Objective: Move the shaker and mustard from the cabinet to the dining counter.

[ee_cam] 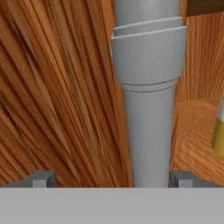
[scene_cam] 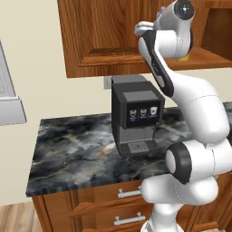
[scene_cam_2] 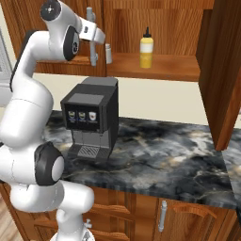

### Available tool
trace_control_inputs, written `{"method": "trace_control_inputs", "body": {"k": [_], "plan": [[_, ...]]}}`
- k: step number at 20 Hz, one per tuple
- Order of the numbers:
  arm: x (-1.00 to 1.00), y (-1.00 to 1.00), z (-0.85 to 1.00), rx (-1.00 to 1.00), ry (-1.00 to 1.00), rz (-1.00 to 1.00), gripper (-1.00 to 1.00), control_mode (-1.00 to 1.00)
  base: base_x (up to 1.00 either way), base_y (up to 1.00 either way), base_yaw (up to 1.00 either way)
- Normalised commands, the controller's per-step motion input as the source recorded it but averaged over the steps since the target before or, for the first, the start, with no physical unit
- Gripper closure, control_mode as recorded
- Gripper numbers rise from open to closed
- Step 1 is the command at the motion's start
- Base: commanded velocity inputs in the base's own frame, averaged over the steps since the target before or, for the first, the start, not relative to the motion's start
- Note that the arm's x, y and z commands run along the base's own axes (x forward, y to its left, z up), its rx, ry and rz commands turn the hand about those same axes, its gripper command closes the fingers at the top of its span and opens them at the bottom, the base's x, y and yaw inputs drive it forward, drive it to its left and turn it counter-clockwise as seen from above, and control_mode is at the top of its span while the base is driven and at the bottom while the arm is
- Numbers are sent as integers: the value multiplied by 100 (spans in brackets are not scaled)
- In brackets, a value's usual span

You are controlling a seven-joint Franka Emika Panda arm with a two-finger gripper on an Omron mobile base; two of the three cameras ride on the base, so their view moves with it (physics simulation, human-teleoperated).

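Two things upright on cabinet [scene_cam_2: 160,66] shelf, shaker [scene_cam_2: 108,53] and mustard [scene_cam_2: 146,47], nozzle up, gripper [ee_cam: 112,178] spread wide at cabinet door handle, nothing gripped.

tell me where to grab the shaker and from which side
Grip the shaker around its body, below the cap. Come in level from the open cabinet front; it stands upright, and the open gripper is at the door handle.
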Motion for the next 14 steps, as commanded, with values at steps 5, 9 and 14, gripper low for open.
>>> {"method": "trace_control_inputs", "body": {"k": [5,9,14], "plan": [[58,0,-41,0,0,5,-100,-100,0,0,0],[42,0,-63,0,0,6,-100,-100,0,0,0],[40,0,-73,0,-1,9,-100,-100,0,0,0]]}}
